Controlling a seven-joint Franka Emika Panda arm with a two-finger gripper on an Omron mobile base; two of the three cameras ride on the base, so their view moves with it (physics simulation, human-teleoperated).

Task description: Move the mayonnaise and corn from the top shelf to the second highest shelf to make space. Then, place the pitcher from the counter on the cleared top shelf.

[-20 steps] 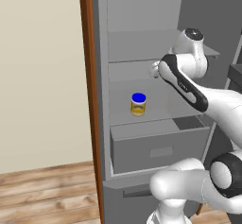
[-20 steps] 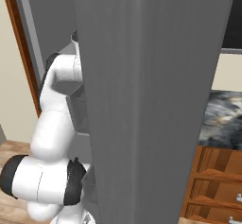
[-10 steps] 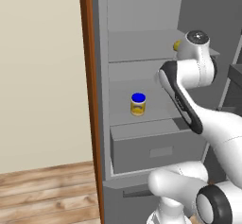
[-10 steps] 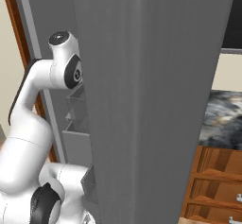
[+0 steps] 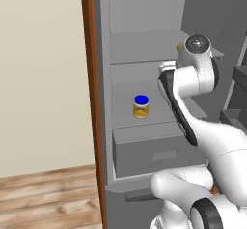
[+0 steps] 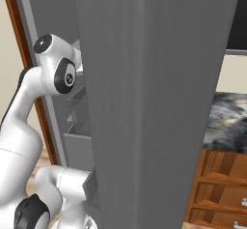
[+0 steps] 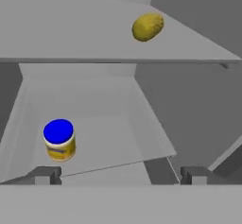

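Higher now, the arm nears the top shelf (image 7: 71, 34) — corn (image 7: 148, 27) lies there. Mayonnaise (image 7: 59, 140) stands on the second highest shelf (image 7: 108, 138), open room beside it. Gripper (image 7: 118, 175) wide open, empty.

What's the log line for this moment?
mayo: second shelf | corn: top shelf | pincer: open, empty

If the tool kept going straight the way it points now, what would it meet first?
Probably the fridge's back wall between the two shelves. The open tool aims into the gap under the top shelf, with the corn above its line and the mayonnaise off to one side. Depth is unclear.
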